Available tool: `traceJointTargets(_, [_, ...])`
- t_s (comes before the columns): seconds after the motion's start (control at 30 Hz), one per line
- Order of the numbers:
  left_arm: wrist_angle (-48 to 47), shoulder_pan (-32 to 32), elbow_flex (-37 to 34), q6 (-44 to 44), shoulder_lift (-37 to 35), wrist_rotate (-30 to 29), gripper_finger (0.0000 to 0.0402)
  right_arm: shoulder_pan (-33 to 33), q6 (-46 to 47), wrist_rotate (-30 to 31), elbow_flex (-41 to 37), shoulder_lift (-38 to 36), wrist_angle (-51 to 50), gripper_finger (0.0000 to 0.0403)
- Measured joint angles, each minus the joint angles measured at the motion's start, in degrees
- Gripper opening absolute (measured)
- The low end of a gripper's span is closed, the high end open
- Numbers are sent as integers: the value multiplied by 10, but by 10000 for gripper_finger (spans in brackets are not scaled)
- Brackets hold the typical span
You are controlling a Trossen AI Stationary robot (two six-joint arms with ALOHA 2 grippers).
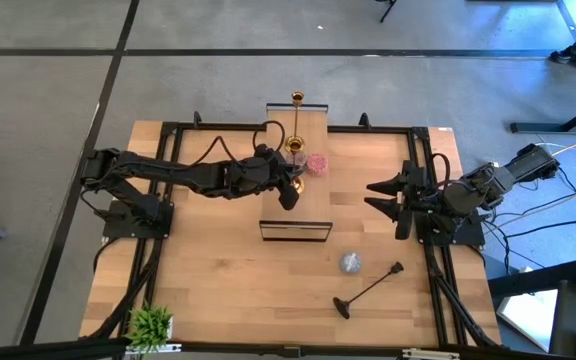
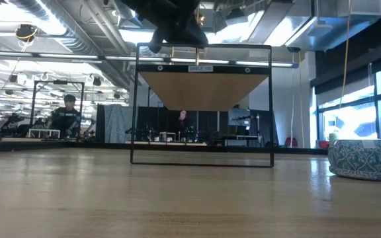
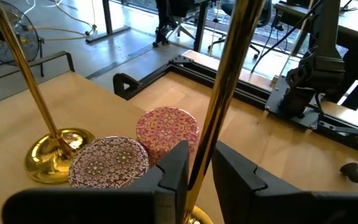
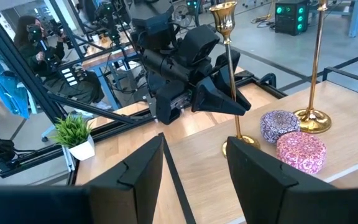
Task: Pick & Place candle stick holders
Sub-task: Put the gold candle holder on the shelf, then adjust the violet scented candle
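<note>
Left tool: fingers close around the gold stem, which stands upright on the raised shelf; grip judged loosening.
Right tool: waits part-open, holding nothing, at the desk's right side.
Placed: second gold holder, two patterned cups.
Left: black holder, blue cup.

I see the table from straight above. My low camera sits at tabletop level and looks across into the room. The left wrist camera is very near a gold stem; the right wrist camera shows this same stem from farther.
</note>
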Motion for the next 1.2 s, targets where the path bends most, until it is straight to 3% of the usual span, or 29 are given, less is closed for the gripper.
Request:
traceJointTargets(0.6, [6,0,0,-13,0,1,80,0,0,1,0,0,0,181])
traceJointTargets(0.9, [5,0,0,-25,-7,4,127,0,0,1,0,0,-2,181])
traceJointTargets(1.2, [-56,-1,0,-52,-37,55,168,0,-3,2,0,0,-11,181])
